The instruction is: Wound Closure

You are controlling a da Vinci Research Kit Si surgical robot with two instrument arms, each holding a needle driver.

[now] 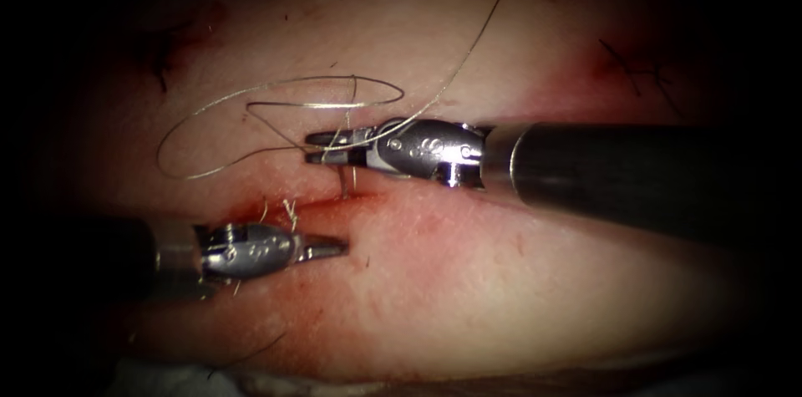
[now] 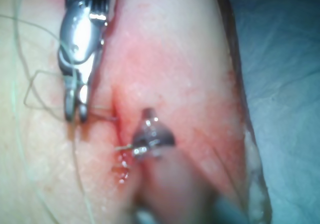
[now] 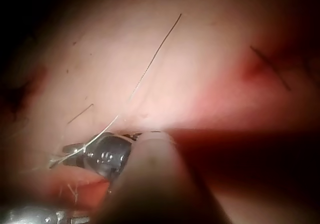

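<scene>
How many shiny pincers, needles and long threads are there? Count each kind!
Pincers: 2; right pincer grips the thread, left pincer holds nothing.
Needle: 0, none in view.
Long thread: 1.
Total: 3.

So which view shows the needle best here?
None: in the endoscope view, thread runs from the right tool down into the tissue at the cut. The left wrist view shows only thread, no needle; the right wrist view cannot settle it.
</scene>
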